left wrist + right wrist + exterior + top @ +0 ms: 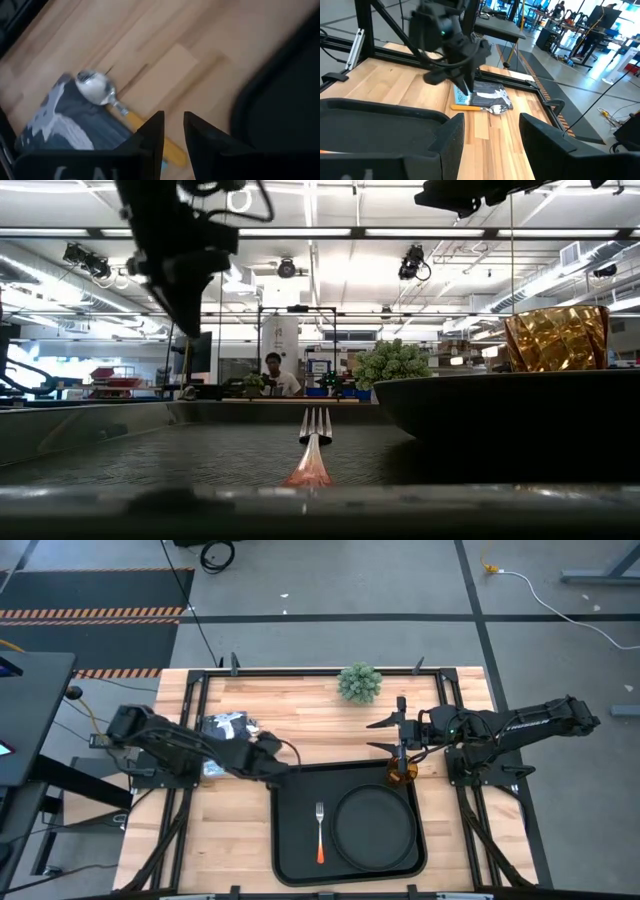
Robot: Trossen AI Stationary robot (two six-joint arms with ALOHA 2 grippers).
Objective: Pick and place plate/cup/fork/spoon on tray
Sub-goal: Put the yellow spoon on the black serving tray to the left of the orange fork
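Tray [292, 840] sat at the near middle of the desk [310, 720]. Plate [375, 825] lay in its right half, fork [320, 830] in its left half beside the plate, tines pointing far, orange handle near. Low view had the fork [312, 445] dead centre on the tray floor and the plate [500, 405] rim to the right.

Cup [401, 775] stood at the tray's far right corner; couldn't tell whether on the rim or just off it. It showed amber behind the plate in the low view [557, 338].

Spoon [117, 107] was on the desk left of the tray, bowl resting on a dark printed packet [65, 127], handle on the wood. Right wrist view agreed: spoon [479, 107] beside the packet [485, 95].

Left gripper [172, 132] hovered right over the spoon handle, fingers parted by a narrow gap, nothing held. In the high view it was at the tray's far left corner [268, 755].

Right gripper [393, 735] was just far of the cup, fingers partly open, empty.

Small green plant [360, 682] stood at the far edge of the desk.
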